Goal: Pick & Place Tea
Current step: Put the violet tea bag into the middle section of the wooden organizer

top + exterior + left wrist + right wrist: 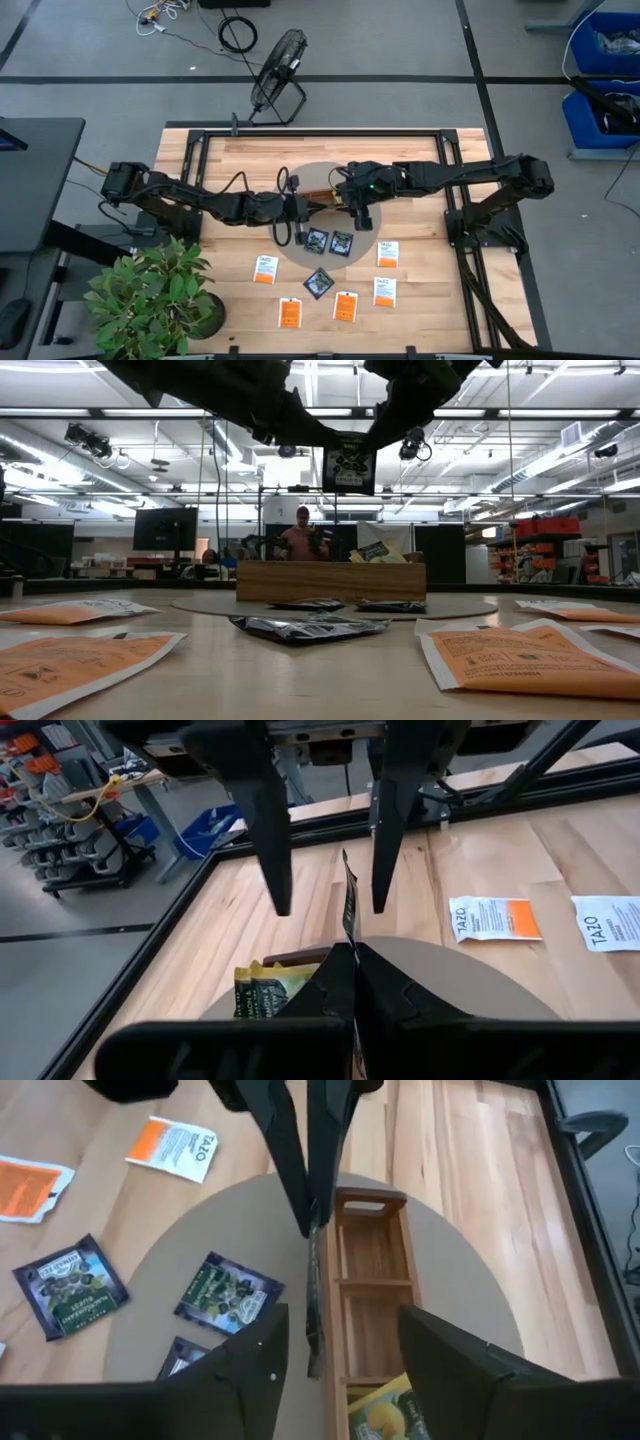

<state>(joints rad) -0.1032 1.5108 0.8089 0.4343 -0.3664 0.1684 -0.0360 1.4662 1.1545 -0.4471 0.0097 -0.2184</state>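
Observation:
My left gripper (352,952) is shut on a dark tea packet (349,463) held in the air above the round mat (375,235). My right gripper (340,1325) is open. Its fingers (275,840) stand on either side of the packet's free edge (314,1310) without touching it. Beneath them the long wooden tray (370,1280) rests on the mat, with yellow-green packets (385,1410) in one end compartment. More tea lies flat on the table: dark packets (317,240), white-and-orange ones (388,254) and orange ones (345,306). My left gripper pinches the dark packet between its two fingers at one edge (350,935), reaching nearly level from the table's left. The packet sticks out past the fingertips, upright and edge-on to both wrist cameras, with a flat face toward the table's near edge. It is lifted clear of the tray.
A potted plant (150,295) stands at the near left corner and a fan (278,70) beyond the far edge. Black frame rails (300,132) border the wooden table. A person (302,535) shows in the room behind.

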